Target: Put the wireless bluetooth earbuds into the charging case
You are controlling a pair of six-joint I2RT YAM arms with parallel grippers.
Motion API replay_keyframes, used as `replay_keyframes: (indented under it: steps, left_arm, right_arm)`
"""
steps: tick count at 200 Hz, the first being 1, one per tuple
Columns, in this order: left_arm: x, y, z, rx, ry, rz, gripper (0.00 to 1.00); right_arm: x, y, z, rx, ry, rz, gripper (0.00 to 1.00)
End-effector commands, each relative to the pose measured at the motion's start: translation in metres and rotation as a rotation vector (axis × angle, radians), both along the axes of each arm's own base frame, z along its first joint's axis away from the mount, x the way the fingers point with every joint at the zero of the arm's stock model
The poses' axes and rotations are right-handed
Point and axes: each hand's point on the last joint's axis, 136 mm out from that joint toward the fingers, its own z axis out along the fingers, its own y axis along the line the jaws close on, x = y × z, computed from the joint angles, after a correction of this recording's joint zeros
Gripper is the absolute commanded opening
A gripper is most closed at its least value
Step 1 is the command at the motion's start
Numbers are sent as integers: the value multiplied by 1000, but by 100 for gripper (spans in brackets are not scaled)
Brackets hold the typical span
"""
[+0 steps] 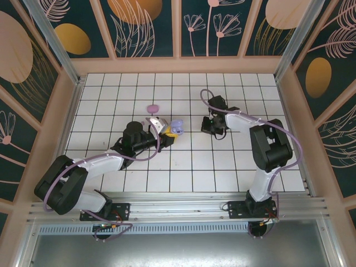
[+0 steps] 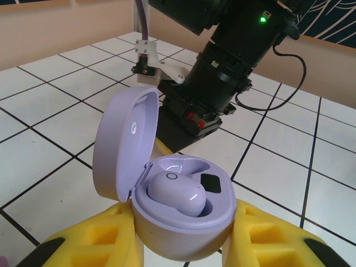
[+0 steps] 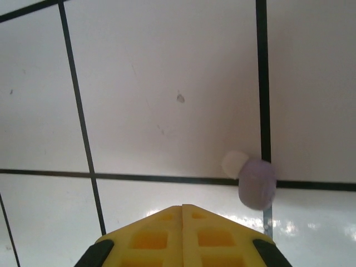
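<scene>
Done so far: one lavender earbud [image 2: 175, 192] sits in the nearer well of the lavender charging case [image 2: 183, 233], whose lid [image 2: 119, 144] stands open.
Left to do: the case's other well [image 2: 210, 182] looks empty, so I judge this pair half finished.
Loose earbud: a second lavender earbud [image 3: 257, 182] lies on the tiles well to the right of the case, on a grid line and just beside the right gripper's fingertips, but not between them.
Pink object: a small pink object [image 1: 152, 107] lies on the tiles beyond the case and a little to its left. It is too small to tell whether it is a bud or a case.
Left arm pose: it reaches forward from its base and holds its gripper well above the table.
Left gripper [image 1: 166, 128]: its yellow fingers [image 2: 100, 239] pinch the case body from both sides and hold it upright.
Right arm pose: it is folded at the elbow, with the wrist bent down toward the tiles to the right of the case.
Right gripper [image 3: 182, 208]: the fingers are pressed together with nothing between them, so the loose earbud is not yet picked up.
</scene>
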Motion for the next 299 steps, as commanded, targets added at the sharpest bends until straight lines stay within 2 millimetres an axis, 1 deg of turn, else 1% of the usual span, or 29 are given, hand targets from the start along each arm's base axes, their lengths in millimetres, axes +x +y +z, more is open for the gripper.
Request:
replay_keyframes:
  steps: [1, 38, 65, 106, 154, 166, 201, 214, 235, 245, 247, 256, 274, 299]
  left_arm:
    - [-3, -1, 3, 0, -27, -13, 0]
    - [-3, 0, 2, 8, -30, -9, 0]
    - [-2, 0, 3, 8, -33, -11, 0]
    - [0, -3, 3, 6, -28, -17, 0]
    - [0, -3, 3, 8, -29, -16, 0]
    - [0, -3, 3, 8, -29, -15, 0]
    - [-1, -2, 3, 13, -30, -12, 0]
    - [-1, -1, 3, 14, -33, -8, 0]
    - [-1, -1, 3, 14, -35, -7, 0]
    - [0, -1, 4, 14, -36, -8, 0]
    - [-1, -1, 4, 14, -37, -9, 0]
    - [0, -1, 3, 12, -36, -10, 0]
    - [0, -2, 4, 9, -34, -12, 0]
    - [-1, -2, 5, 6, -35, -12, 0]
  right_arm:
    - [2, -14, -12, -79, 26, -14, 6]
    - [6, -21, -20, -94, 35, -19, 5]
    - [5, -27, -20, -128, 33, -13, 4]
    - [3, -44, -19, -204, 36, -15, 4]
    - [9, -64, -12, -241, 29, -41, 4]
    - [12, -73, -11, -256, 24, -60, 4]
    - [21, -84, 1, -254, 4, -86, 3]
    - [22, -84, 9, -238, -9, -93, 2]
    - [23, -86, 27, -219, -50, -116, 2]
    - [24, -88, 32, -213, -62, -128, 2]
    - [24, -85, 33, -195, -60, -122, 2]
    - [26, -84, 36, -183, -64, -128, 2]
    - [32, -87, 34, -186, -55, -144, 2]
    - [42, -93, 20, -209, -7, -175, 1]
